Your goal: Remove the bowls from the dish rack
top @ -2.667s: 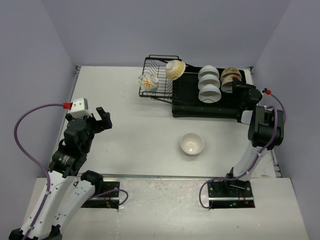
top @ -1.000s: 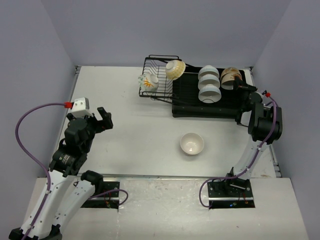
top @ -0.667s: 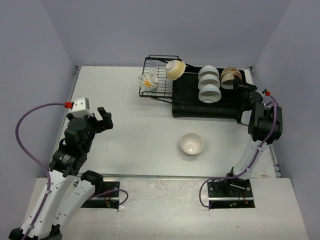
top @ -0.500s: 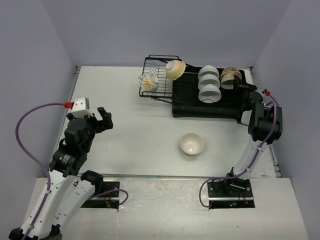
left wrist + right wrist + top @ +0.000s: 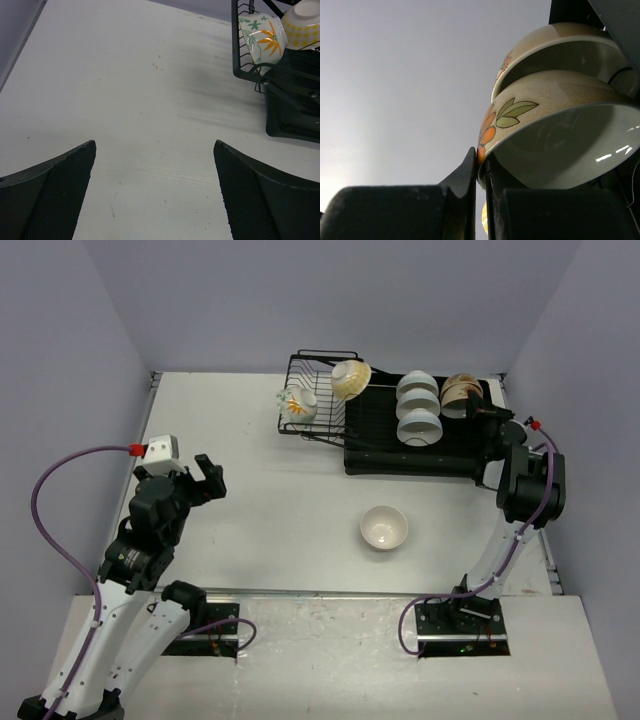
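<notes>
Table's [image 5: 250, 440] white bowl [image 5: 384, 527] shows only overhead.

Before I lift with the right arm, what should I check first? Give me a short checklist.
1. Right claw grip: ok, shut on the rim of the front tan bowl.
2. Rear tan bowl free of the front one: cannot tell, they sit very close together.
3. Left claw out of the way: ok, open over the table, well away from the dish rack.
4. Set-down room: ok, there is open table around the white bowl standing upright near the middle.
</notes>
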